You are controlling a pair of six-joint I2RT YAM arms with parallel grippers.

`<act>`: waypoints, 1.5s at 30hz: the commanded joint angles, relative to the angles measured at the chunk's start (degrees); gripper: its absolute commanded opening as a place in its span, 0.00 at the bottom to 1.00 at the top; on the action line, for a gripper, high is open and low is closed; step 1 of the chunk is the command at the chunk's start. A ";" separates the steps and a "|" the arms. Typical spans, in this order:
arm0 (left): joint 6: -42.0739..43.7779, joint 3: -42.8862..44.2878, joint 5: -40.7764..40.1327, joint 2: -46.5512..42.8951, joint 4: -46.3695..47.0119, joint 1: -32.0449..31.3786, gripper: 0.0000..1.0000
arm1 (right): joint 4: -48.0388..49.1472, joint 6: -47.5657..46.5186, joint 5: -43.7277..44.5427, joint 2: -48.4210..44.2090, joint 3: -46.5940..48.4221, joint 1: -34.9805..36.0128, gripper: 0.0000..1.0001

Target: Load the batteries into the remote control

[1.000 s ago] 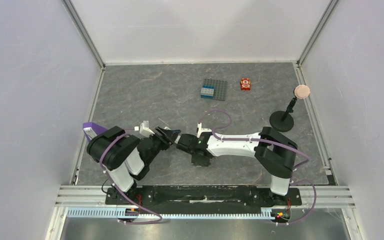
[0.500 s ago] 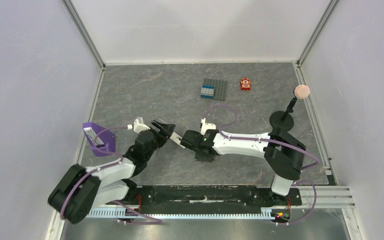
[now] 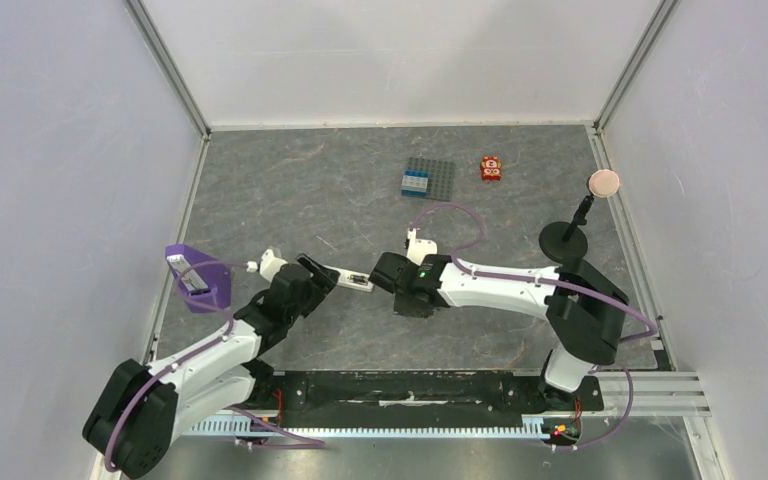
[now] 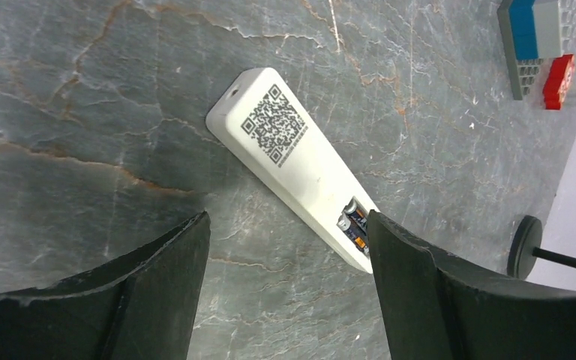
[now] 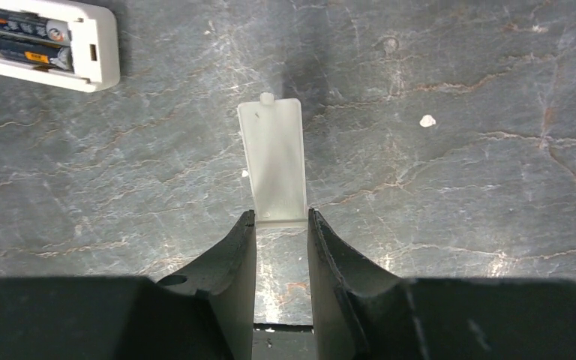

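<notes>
Toward the near edge of the counter, the remote control lies back-up with both batteries seated in it, so I hold my left fingers spread above it while my right fingers pinch the cover plate, ready, I judge, to close it.

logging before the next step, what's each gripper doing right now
left gripper: open, holding nothing; the remote control lies free on the table.
right gripper: closed on the cover plate.

grey brick plate beside red toy, black stand near right wall.
</notes>
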 commanded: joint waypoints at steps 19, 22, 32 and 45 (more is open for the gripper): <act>25.26 16.18 38.41 -6.94 -0.08 -0.09 0.81 | 24.39 -34.18 -16.49 -19.66 -11.36 -5.30 0.13; 29.48 19.45 41.69 -3.62 -1.86 -0.12 0.80 | 24.65 -36.49 -17.84 -20.54 -11.46 -5.33 0.11; 26.58 20.28 45.24 4.51 2.81 -0.31 0.64 | 27.45 -36.93 -22.31 -20.52 -10.63 -5.30 0.11; 25.54 20.60 47.31 7.18 2.60 -0.33 0.25 | 28.53 -36.66 -22.68 -18.98 -8.20 -5.38 0.11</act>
